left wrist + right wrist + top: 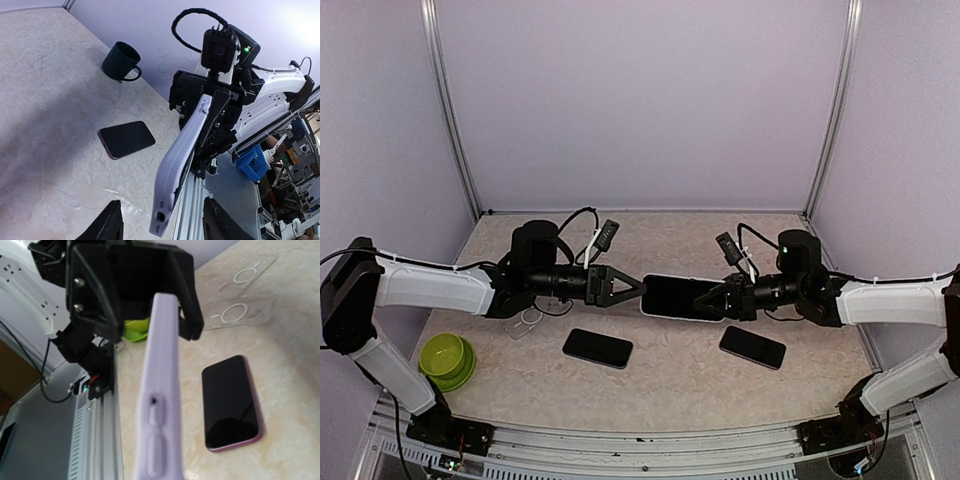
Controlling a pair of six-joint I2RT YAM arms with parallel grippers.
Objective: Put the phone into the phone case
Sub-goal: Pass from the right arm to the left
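A lilac phone case [678, 297] with a black phone [672, 294] showing in it hangs level above the table between the two arms. My right gripper [717, 299] is shut on its right end, and the clamp [210, 117] on the case also shows in the left wrist view. My left gripper [634, 288] stands open at the case's left end. Its two fingers [111, 222] flank the case's tip [163, 217] with a gap on each side. From the right wrist, the case [159, 390] is seen edge-on and hides my own fingers.
Two bare black phones lie on the table, one front left [598, 347] and one front right [752, 346]. Clear cases [525, 320] rest under the left arm. A green bowl [447, 358] is at the front left and a dark mug [120, 61] near the wall.
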